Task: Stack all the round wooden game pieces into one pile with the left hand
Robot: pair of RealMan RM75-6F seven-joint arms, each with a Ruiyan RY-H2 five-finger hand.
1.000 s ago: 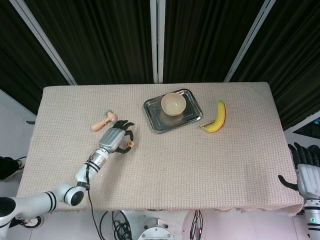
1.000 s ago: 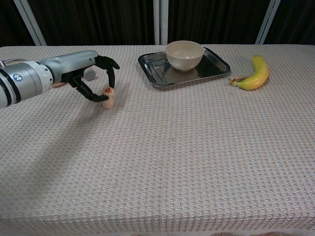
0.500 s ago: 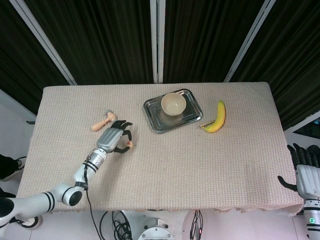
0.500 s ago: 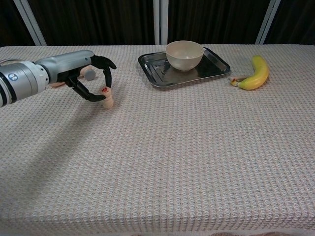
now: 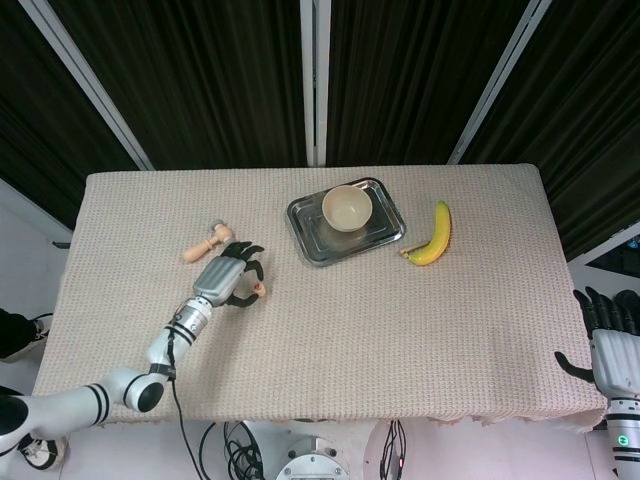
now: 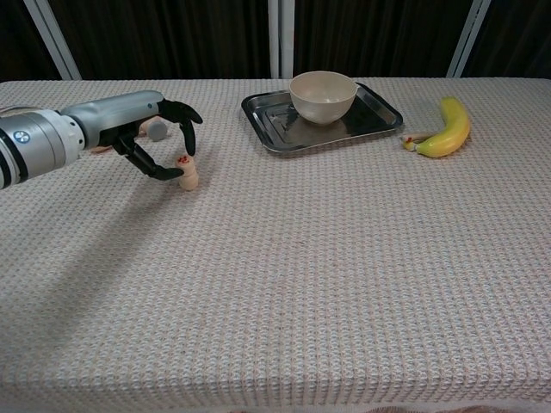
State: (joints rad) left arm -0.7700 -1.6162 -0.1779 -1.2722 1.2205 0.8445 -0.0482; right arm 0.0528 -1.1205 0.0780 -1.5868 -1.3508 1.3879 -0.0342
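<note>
Since 1 s ago left hand (image 6: 159, 142) backed off left; fingers apart, just beside pile of wooden pieces (image 6: 188, 172), far-left of table. Release step, prob. Next: clear w/o toppling.

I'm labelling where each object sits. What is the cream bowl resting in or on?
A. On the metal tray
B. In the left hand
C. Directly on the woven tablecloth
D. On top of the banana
A: both views show the cream bowl standing inside the metal tray, toward its far side, apart from the banana and from the left hand.
</note>
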